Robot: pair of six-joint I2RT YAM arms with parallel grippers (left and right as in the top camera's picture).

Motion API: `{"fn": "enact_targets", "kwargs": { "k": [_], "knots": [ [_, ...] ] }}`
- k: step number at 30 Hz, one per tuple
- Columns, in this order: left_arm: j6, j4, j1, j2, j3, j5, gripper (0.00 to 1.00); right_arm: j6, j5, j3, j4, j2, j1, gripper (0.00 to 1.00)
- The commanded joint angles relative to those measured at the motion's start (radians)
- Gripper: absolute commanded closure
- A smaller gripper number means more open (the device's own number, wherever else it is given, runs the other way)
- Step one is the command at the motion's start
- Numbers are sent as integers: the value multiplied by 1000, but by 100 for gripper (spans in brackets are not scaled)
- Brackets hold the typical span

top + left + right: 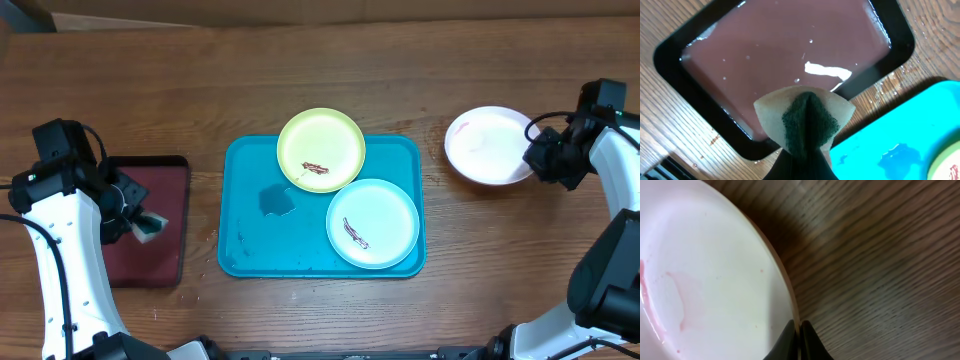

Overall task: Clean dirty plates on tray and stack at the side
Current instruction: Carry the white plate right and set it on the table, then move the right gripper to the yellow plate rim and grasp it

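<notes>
Right gripper (800,332) pinched shut on the rim of the white plate (487,145), which is held above the table, faint pink film left. Left gripper (130,212) clamps the folded sponge (807,122) above the maroon tray (780,45). Judged one of three done: yellow-green plate (320,148) and mint plate (372,222), both brown-smeared, lie on the turquoise tray (245,255) between the arms.

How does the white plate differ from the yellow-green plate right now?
The white plate is held above bare table right of the tray; the yellow-green plate lies on the tray's far edge. The white plate shows only faint pink streaks; the yellow-green plate has a dark brown smear. The right end effector pinches the white plate's rim; no end effector touches the yellow-green plate. Both are small, round, right side up.
</notes>
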Motion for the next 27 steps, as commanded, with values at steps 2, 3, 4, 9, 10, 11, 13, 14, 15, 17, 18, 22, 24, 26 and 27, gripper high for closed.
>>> {"fn": "enact_targets", "kwargs": {
  "k": [2,3,4,9,10,11,13,14,15,17,18,22,24,26,27],
  "knots": [
    [31,2,4,3,2,31,96,20,-2,-11,11,-22,3,71],
    [31,2,4,3,2,31,96,20,-11,-11,11,-22,3,67],
    [31,2,4,3,2,31,96,20,-29,-11,11,-22,4,65],
    [31,12,4,3,2,50,96,-86,-290,-12,39,-22,34,62],
    [32,14,4,3,2,52,96,-118,-370,-12,53,-22,52,62],
    [35,16,4,3,2,53,96,-136,-429,-12,68,-22,78,62],
    [35,16,4,3,2,53,96,-138,-463,-12,103,-22,139,61],
    [35,16,4,3,2,53,96,-138,-459,-12,123,-22,175,59],
    [36,16,4,3,2,53,96,-137,-444,-12,150,-21,222,57],
    [45,16,4,3,2,53,96,-116,-391,-12,205,-18,312,50],
    [46,16,4,3,2,52,96,-85,-338,-12,237,-14,362,45],
    [47,16,4,3,2,52,96,47,-98,-12,340,3,533,39],
    [47,16,4,3,2,53,96,52,-36,-12,394,14,600,39],
    [47,16,4,3,2,52,96,51,18,-12,447,31,654,39],
    [47,16,4,3,2,52,96,51,50,-12,472,43,676,38]
  ]
}}
